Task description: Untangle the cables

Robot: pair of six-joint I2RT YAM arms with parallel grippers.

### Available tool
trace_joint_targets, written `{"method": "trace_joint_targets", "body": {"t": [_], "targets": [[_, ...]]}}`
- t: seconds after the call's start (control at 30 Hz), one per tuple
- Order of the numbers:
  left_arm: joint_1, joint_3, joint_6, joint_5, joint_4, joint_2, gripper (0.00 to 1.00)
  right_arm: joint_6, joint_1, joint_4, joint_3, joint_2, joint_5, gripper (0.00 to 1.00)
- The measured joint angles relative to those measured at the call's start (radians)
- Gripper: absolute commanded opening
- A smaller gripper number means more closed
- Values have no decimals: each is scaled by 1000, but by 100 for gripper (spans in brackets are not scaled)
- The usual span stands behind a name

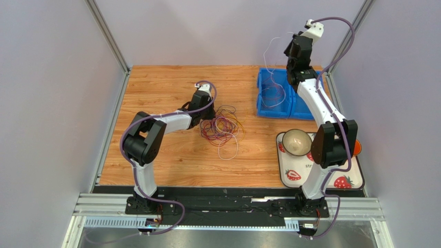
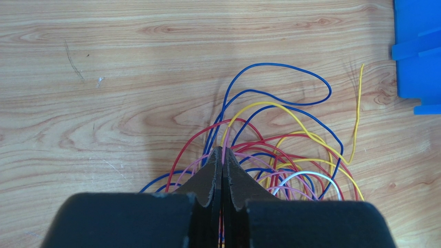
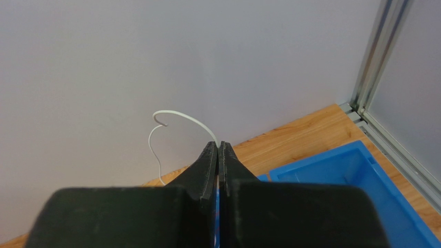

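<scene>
The cables (image 1: 226,127) lie in a loose tangle of red, blue, yellow, pink and white loops mid-table. My left gripper (image 1: 208,119) sits low at the pile's left edge. In the left wrist view it (image 2: 222,150) is shut on a pink cable (image 2: 224,139), with the other loops (image 2: 290,150) spread beyond the tips. My right gripper (image 1: 288,44) is raised high over the blue bin (image 1: 266,106). It (image 3: 218,143) is shut on a white cable (image 3: 176,113), which hangs (image 1: 266,54) down into the bin.
The blue bin (image 3: 331,170) stands at the back right. A strawberry-print tray (image 1: 290,175) holding a bowl (image 1: 296,142) sits front right, under the right arm's elbow. Frame posts and grey walls enclose the table.
</scene>
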Motion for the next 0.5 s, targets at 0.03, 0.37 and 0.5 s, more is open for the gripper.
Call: {"method": "trace_joint_targets", "body": {"t": [0.03,0.37,0.5], "targets": [[0,0,0,1,0,0,0,2,0,-8,-10,-3,14,0],[0,0,0,5,2,0,0,71,-1,-73,-243,-97,116,0],[0,0,0,6,2,0,0,98,-2,-124,-277,-100,133,0]]}}
